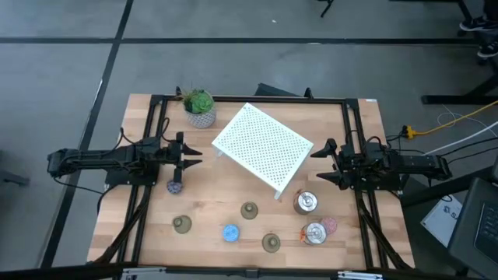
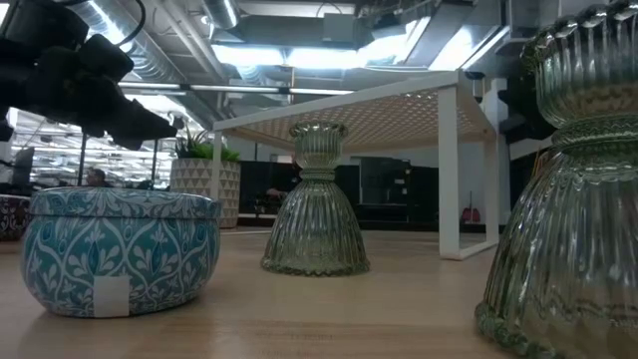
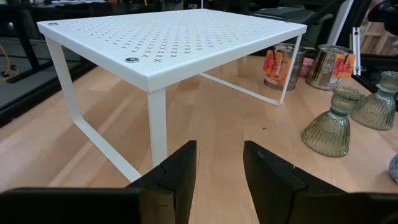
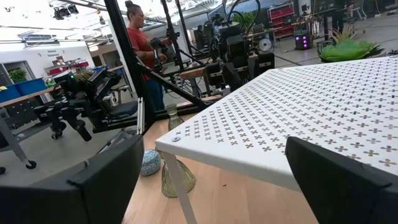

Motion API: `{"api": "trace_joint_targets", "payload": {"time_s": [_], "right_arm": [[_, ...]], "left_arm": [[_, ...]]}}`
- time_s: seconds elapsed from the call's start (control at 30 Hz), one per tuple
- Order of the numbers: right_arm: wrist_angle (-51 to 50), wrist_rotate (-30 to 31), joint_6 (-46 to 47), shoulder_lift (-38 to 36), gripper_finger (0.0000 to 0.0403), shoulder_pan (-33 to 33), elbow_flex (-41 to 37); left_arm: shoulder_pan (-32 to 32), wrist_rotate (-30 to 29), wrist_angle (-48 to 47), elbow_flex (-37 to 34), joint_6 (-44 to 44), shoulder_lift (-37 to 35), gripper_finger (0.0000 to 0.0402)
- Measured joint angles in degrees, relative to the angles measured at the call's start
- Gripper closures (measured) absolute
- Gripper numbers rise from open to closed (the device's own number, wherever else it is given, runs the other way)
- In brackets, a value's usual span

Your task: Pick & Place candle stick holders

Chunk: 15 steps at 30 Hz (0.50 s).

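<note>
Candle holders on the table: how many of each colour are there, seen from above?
Olive-green holders: 3
Silver holders: 2
Blue holder: 1
Purple holder: 1
Pink holder: 1
Total: 8

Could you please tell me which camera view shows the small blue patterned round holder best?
The low view shows the small blue patterned round holder best: close, side-on, with its pattern and pale label plain. The high view shows only its blue top among the others. The right wrist view shows most of it, small, to the left of the white perforated stand; the left wrist view shows at most its edge.
</note>
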Motion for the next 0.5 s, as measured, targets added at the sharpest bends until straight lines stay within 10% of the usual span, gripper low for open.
{"api": "trace_joint_targets", "payload": {"time_s": [0.5], "right_arm": [[-4.48,4.19,-0.18,7.25,0.0008,8.06,9.79]], "left_arm": [[0.00,0.00,-0.01,0.02,0.00,0.00,0.0274]]}}
